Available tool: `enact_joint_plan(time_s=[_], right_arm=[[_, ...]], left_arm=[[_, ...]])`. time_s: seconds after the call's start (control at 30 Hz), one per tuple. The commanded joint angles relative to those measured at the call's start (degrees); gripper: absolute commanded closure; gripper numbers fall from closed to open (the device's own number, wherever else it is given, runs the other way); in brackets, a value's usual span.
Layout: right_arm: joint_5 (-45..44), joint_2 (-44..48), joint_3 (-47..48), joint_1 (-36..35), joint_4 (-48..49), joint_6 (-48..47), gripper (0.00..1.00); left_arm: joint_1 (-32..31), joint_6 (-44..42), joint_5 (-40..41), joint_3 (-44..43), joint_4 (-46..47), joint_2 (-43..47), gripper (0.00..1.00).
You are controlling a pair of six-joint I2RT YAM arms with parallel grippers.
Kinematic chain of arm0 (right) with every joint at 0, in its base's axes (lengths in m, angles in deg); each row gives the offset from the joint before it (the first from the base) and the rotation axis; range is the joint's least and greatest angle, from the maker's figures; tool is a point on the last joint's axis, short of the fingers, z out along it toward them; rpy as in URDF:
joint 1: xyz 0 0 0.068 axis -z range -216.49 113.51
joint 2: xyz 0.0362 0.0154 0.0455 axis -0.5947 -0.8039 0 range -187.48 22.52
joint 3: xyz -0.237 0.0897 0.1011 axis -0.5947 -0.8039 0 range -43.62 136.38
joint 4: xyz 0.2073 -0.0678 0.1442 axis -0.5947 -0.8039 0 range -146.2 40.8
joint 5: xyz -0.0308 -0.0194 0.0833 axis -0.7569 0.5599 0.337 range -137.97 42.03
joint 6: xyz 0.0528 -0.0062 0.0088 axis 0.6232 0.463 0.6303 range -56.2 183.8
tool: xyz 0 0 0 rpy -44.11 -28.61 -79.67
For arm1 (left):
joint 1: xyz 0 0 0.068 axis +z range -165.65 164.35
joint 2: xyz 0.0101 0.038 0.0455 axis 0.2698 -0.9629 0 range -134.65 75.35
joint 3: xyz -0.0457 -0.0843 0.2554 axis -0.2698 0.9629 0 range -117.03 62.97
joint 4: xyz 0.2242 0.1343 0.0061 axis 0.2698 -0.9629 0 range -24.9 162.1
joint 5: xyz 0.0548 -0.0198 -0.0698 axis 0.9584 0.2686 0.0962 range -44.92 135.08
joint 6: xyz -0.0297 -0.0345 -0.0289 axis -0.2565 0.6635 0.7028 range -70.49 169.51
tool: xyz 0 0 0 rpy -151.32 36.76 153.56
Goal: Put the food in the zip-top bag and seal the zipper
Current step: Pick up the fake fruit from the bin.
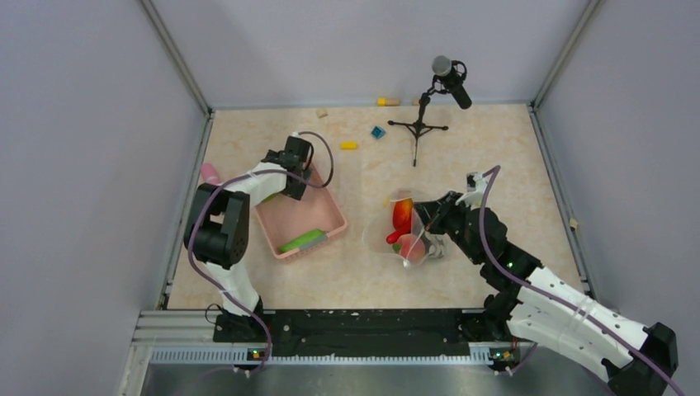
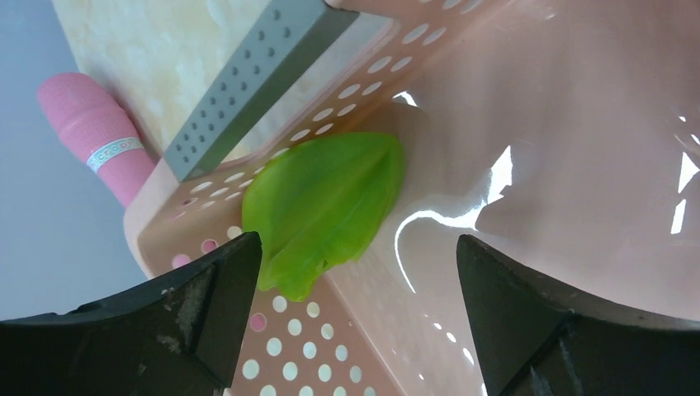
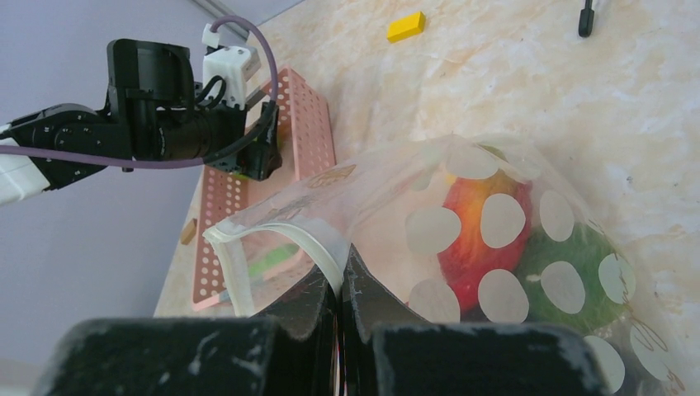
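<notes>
The clear dotted zip-top bag [image 1: 388, 239] [image 3: 495, 177] lies mid-table with food inside: a red-orange piece [image 3: 470, 247] [image 1: 402, 213] and a green one [image 3: 578, 285]. My right gripper [image 3: 341, 276] [image 1: 428, 224] is shut on the bag's mouth edge, pinching the whitish zipper [image 3: 309, 233], which arches up to the left. My left gripper [image 2: 357, 247] [image 1: 294, 183] hangs open inside the far corner of the pink basket [image 1: 330, 216] [image 2: 528, 124]. A ridged green food piece [image 2: 322, 206] lies just ahead of its fingers, untouched. A long green cucumber [image 1: 301, 240] rests at the basket's near end.
A pink cylinder stick [image 2: 95, 136] [image 1: 210, 173] lies outside the basket by the left wall. A microphone stand [image 1: 419, 125] is at the back. A yellow block [image 1: 349, 145] [image 3: 406, 26] and a blue block [image 1: 378, 132] sit beyond the basket. A grey perforated bar [image 2: 248, 82] crosses the basket's rim.
</notes>
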Motion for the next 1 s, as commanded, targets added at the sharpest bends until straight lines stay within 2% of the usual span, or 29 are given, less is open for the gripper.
enact_joint_plan(time_s=[0.0, 0.17, 0.27, 0.6, 0.73, 0.97], right_arm=[[0.76, 0.24, 0.35, 0.85, 2.16, -1.84, 1.00], [1.03, 0.45, 0.43, 1.16, 1.53, -2.06, 1.00], [1.01, 0.70, 0.27, 1.16, 1.61, -1.94, 1.00], [1.41, 0.78, -0.34, 1.25, 2.02, -1.56, 1.00], [1.11, 0.69, -0.42, 1.26, 2.17, -1.26, 1.00], [0.66, 0.24, -0.27, 1.25, 2.08, -1.21, 1.00]], left_arm=[[0.14, 0.59, 5.24, -4.09, 0.51, -0.51, 0.07], [0.21, -1.11, 7.92, -3.89, 2.42, -1.73, 0.07], [0.21, 0.23, 7.21, -5.26, 0.01, -3.70, 0.07], [1.40, 0.30, 6.24, -4.93, 1.53, -7.09, 0.10], [1.41, 1.63, 5.23, -5.30, 0.93, -8.37, 0.16], [1.30, 4.47, 4.49, -6.52, -2.17, -9.28, 0.37]])
